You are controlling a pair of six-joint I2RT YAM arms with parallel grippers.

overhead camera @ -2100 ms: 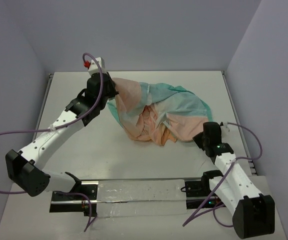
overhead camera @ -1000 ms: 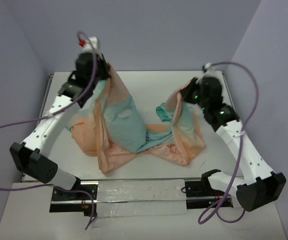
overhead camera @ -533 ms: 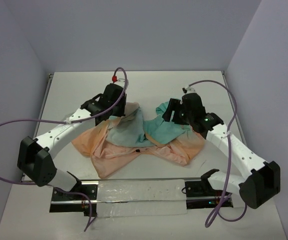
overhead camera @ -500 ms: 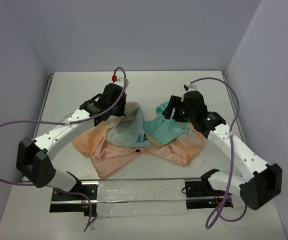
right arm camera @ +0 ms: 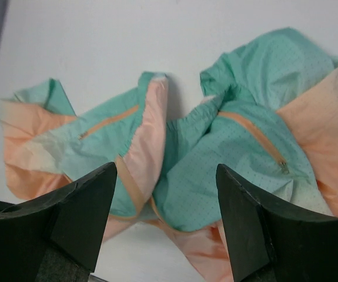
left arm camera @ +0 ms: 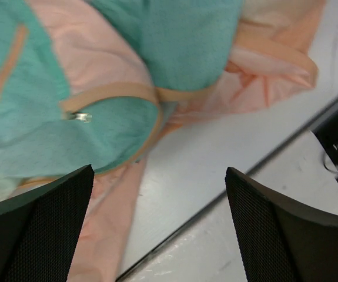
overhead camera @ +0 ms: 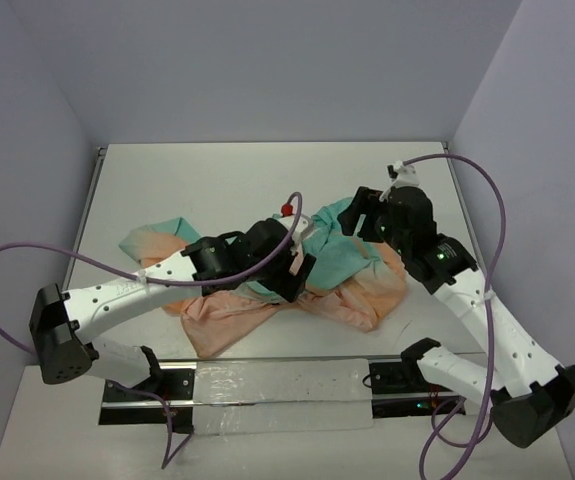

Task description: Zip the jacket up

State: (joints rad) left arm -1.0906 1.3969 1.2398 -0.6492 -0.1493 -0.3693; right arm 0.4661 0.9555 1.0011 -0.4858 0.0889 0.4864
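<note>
Jacket: thin peach-and-teal cloth, crumpled, spread low across middle of table.

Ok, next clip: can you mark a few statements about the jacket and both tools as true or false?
1. The jacket lies crumpled on the table. True.
2. The left tool is shut on cloth. False: its jaws stand open with nothing between them.
3. The right tool is open and empty. True.
4. The jacket is blue all over. False: it is peach-orange and teal-green.
5. A metal zipper pull shows on the teal fabric. True.
</note>
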